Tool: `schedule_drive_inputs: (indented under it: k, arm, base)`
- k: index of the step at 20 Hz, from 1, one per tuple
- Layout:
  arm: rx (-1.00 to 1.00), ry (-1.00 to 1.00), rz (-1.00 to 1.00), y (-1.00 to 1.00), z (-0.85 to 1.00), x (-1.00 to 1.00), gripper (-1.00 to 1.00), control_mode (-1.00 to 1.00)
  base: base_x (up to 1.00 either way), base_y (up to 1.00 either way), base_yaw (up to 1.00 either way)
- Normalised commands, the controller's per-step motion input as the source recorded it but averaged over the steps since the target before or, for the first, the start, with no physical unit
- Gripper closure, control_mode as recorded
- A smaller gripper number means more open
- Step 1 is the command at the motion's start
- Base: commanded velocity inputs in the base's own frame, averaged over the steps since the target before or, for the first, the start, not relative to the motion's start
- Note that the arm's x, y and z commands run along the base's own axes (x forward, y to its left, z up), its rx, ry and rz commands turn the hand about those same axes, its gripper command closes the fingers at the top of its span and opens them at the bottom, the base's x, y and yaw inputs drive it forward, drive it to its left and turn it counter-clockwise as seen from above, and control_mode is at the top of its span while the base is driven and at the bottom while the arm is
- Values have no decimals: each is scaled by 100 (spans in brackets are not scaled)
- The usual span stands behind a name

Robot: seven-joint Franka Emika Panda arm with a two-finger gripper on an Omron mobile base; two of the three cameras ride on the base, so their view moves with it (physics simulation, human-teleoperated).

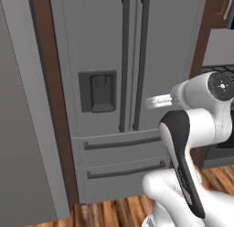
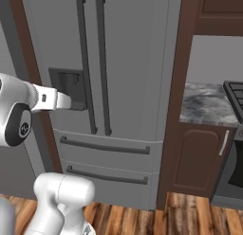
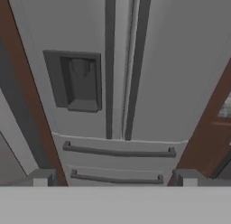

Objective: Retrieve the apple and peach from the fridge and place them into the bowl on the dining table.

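The fridge (image 1: 109, 47) stands straight ahead with both French doors shut. Its dark bar handles (image 1: 135, 61) run down the middle, the water dispenser recess (image 1: 97, 91) sits in the left door, and two drawers (image 1: 123, 143) lie below. My gripper (image 3: 115, 180) is open and empty, its fingertips (image 3: 43, 178) wide apart and pointing at the fridge front from a short distance. The hand (image 2: 57, 100) hovers at dispenser height in front of the doors. Apple and peach are hidden behind the shut doors. Bowl and dining table are out of view.
Dark brown panels frame the fridge (image 2: 178, 87). To its right are a stone-topped counter (image 2: 204, 103) over a brown cabinet door (image 2: 201, 158), then a stove (image 2: 235, 94). A tall grey panel (image 1: 23, 130) stands on the left. The floor is wood planks (image 2: 190, 215).
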Motion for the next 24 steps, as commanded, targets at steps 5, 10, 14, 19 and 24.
schedule_drive_inputs:
  k: [5,10,14,19,24]
  arm:
    - [7,-4,0,0,0,36,-100,-100]
    - [5,-1,0,3,0,43,-100,-100]
    - [7,1,0,1,2,50,-100,-100]
    - [1,0,0,13,0,58,-100,-100]
    - [0,0,-4,19,0,59,-100,-100]
  base:
    - [0,0,0]
    - [0,0,0]
    - [0,0,0]
    - [0,0,0]
    - [0,0,0]
